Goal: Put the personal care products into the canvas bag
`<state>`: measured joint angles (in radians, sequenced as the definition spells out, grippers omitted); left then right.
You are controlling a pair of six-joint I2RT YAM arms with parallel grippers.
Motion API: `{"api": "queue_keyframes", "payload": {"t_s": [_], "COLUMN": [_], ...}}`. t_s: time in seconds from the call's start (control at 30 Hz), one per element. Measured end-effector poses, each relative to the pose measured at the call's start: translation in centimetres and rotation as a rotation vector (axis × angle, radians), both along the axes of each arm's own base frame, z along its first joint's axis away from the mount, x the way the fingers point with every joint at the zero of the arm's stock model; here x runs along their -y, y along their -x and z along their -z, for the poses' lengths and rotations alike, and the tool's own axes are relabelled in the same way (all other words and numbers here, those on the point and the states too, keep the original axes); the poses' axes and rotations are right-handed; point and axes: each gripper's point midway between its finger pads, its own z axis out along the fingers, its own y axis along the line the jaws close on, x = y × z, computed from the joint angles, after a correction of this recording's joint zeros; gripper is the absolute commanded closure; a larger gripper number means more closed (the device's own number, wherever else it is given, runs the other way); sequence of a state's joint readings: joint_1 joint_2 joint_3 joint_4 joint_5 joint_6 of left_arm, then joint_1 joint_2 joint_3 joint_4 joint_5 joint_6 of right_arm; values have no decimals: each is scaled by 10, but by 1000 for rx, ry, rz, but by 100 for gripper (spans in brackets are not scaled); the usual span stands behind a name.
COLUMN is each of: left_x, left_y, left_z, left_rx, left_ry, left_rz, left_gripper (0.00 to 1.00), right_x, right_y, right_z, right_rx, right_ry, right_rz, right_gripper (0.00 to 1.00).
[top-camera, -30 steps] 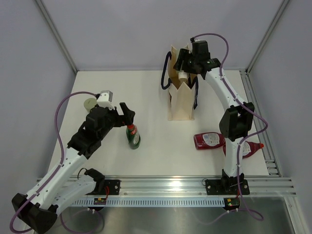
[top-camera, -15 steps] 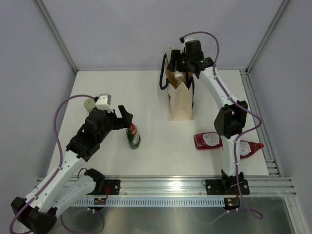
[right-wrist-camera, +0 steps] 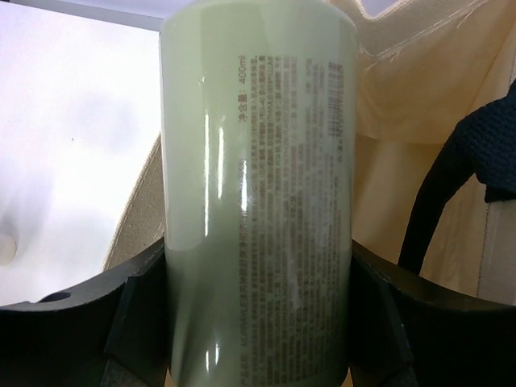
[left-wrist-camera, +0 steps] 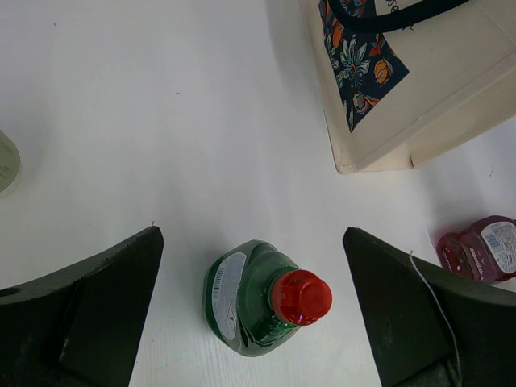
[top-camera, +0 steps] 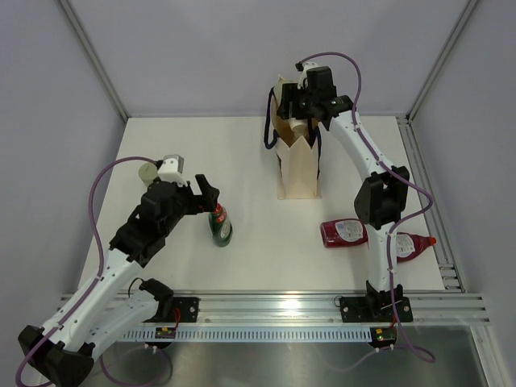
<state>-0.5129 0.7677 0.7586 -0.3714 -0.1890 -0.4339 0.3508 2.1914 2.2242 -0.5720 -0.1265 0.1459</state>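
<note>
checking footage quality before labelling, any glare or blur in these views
Right wrist: the pale green bottle fills the frame, with vertical glare streaks and soft small print. Left wrist: the dark green bottle is in sharp focus. Top external: even light, with a bright reflection on the metal rail.

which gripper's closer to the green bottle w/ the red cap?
Left. The left gripper hangs open at the green bottle, a finger either side, not touching. The right gripper is far off at the canvas bag mouth, shut on a pale bottle.
</note>
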Motion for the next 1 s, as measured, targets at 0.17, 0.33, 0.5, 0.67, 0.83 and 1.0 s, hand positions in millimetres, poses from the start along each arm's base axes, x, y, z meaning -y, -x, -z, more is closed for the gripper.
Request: {"api": "queue_keyframes", "payload": {"t_s": [0.17,0.33,0.5,0.67,0.83,1.0], "left_x": [-1,-1,-4,-6,-9,-10], "left_y": [0,1,5,8,11,14], "left_z": [0,-1,-3,-4,-5,-1], "left_rx": [-1,3,7,6,13,6], "left_ry": [-2,0,1,1,3,0], "left_rz": [-3,-4,-6,-8,-12,-9], "left_gripper": [1,1,1,1,1,1], "right_x": [0,-1,2,4,1,-4], "right_y": [1,4,12,22,26,43], "right_z": [3,8,24,37,38,28], "right_rx": [-7,-26,-81,-135,-144,-132], "right_ry": [1,1,21,33,20,-18], "right_rz": [-3,-12,-19,-36,-73,-218], "right_gripper": [13,10,6,0,0,0]}}
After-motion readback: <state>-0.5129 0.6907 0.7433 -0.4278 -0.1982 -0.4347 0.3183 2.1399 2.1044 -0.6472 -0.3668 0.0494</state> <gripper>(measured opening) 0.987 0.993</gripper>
